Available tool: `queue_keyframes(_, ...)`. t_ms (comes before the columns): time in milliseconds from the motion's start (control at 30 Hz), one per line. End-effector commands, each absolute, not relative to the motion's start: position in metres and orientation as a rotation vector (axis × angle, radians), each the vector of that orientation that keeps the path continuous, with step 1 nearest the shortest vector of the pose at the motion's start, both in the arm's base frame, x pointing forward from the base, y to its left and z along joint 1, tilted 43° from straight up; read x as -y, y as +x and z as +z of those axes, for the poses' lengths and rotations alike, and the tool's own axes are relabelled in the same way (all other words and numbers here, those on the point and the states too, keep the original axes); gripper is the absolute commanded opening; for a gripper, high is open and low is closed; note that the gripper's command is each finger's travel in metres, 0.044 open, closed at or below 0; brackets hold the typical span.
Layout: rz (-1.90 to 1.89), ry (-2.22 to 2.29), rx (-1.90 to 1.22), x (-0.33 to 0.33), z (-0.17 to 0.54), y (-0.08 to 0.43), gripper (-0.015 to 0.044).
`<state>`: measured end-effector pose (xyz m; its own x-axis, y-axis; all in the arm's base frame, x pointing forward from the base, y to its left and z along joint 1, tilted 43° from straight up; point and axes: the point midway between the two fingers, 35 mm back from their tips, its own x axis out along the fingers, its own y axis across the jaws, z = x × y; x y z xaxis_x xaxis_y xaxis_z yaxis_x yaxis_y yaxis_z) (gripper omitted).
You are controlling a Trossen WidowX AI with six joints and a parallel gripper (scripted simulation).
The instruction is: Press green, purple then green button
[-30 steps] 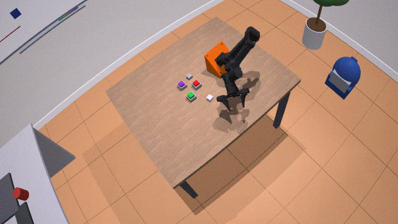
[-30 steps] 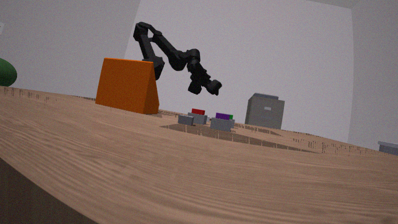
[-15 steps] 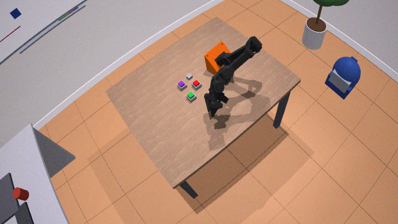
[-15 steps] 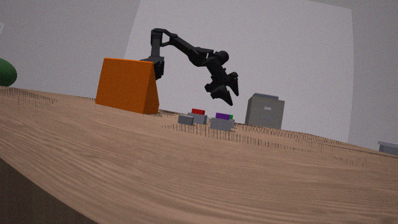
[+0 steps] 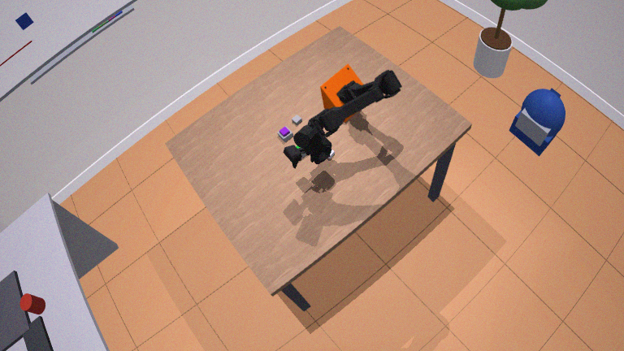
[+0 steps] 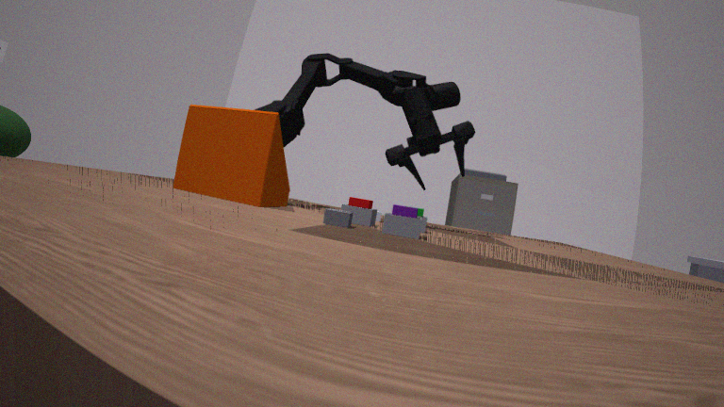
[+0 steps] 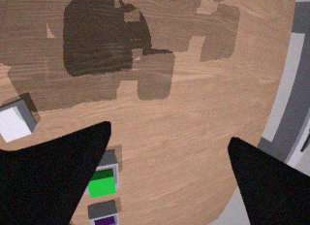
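My gripper (image 6: 443,182) (image 7: 171,136) is open and empty, fingers pointing down, raised above the buttons. The green button (image 5: 298,146) (image 6: 420,212) (image 7: 103,183) is mostly hidden under the arm in the top view and partly behind the purple one in the exterior view. In the wrist view it lies beside the left finger, which overlaps its base edge. The purple button (image 5: 284,132) (image 6: 404,211) (image 7: 105,221) stands next to it, cut off by the wrist view's bottom edge. Both caps stand up from their grey bases.
A red button (image 6: 360,203) stands nearby, hidden under the arm in the top view. A grey block (image 5: 296,119) (image 6: 337,218) lies near the purple button. A white block (image 5: 331,154) (image 7: 15,124) lies on the other side. An orange wedge (image 5: 341,81) (image 6: 222,152) stands by the arm's base.
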<state>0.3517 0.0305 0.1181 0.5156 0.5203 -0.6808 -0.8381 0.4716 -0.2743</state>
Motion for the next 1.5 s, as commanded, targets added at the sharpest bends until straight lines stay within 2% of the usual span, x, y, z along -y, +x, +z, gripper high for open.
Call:
queue_keyframes(0, 0.694, 0.115, -1.13, 0.027, 0.079, 0.329, 0.04)
queue_keyframes(267, 0.444, 0.706, -1.481, 0.063, 0.074, 0.302, 0.04)
queue_keyframes(967, 0.444, 0.706, -1.481, 0.063, 0.074, 0.302, 0.04)
queue_keyframes(1167, 0.446, 0.707, -1.48, 0.023, 0.03, 0.306, 0.0242)
queue_keyframes(1433, 0.446, 0.707, -1.48, 0.022, 0.028, 0.306, 0.0032)
queue_keyframes(1467, 0.446, 0.707, -1.48, 0.022, 0.028, 0.306, 0.002)
